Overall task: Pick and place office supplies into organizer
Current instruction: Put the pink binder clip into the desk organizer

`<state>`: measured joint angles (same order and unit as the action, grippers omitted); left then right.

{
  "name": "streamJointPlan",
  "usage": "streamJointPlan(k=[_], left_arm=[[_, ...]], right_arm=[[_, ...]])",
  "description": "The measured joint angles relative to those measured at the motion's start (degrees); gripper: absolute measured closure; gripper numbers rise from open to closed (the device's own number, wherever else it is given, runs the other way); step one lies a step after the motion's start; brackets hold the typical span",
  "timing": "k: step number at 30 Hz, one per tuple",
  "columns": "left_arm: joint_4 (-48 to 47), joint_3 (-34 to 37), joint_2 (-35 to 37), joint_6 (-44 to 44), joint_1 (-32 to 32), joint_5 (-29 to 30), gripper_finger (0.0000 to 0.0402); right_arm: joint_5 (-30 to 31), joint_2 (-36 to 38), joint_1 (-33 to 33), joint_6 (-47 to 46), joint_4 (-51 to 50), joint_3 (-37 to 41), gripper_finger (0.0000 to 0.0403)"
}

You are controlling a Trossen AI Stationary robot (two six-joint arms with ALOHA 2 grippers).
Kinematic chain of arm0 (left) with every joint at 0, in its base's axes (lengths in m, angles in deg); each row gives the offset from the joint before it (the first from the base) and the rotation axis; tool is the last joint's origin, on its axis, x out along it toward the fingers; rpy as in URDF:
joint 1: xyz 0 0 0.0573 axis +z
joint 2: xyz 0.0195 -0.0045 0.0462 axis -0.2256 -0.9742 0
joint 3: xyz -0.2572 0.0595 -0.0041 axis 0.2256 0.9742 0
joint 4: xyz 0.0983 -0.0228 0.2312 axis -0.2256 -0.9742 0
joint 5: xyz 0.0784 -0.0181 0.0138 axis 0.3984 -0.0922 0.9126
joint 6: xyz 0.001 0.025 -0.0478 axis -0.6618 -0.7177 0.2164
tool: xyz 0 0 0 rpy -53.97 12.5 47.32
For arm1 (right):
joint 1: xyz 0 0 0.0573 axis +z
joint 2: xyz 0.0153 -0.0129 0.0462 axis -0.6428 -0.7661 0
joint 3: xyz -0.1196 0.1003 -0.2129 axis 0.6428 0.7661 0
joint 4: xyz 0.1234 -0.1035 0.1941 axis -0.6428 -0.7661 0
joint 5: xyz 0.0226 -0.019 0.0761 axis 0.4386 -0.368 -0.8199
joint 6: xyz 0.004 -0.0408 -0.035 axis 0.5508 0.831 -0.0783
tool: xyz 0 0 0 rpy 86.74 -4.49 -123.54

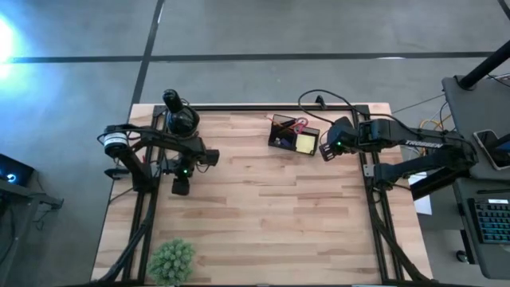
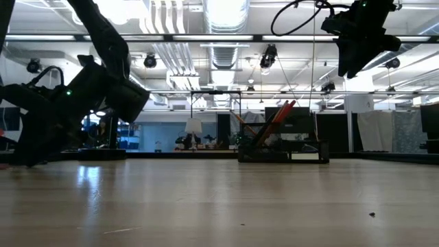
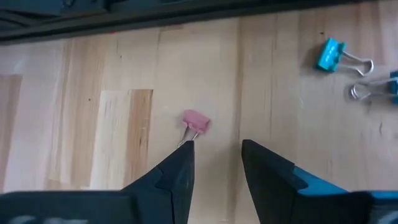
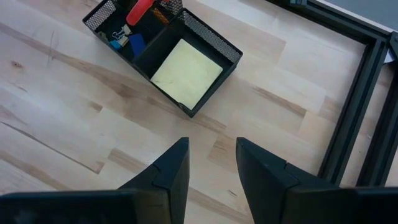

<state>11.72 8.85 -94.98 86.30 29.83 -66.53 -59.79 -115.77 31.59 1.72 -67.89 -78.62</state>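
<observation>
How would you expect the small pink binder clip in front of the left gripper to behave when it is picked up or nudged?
The pink binder clip looks tiny, so probably very light and apt to skid across the smooth wooden table if nudged. Its thin wire handles likely pivot, so it may swivel in a grip. Lying flat, it seems unlikely to roll.

The wooden table (image 1: 263,207) bears the organizer (image 1: 293,135), binder clips (image 3: 333,55) and a plant (image 1: 171,260).
</observation>
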Motion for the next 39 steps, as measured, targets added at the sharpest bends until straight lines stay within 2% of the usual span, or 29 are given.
streamJointPlan(k=[29,39], left_arm=[[1.5,-1.4,0.2,-1.0,0.0,-0.6,0.0279],[-4.0,-1.1,0.1,-1.0,0.0,-0.9,0.0279]], right_arm=[[0.0,0.0,0.0,0.0,0.0,0.0,0.0280],[0.0,0.0,0.0,0.0,0.0,0.0,0.0280]])
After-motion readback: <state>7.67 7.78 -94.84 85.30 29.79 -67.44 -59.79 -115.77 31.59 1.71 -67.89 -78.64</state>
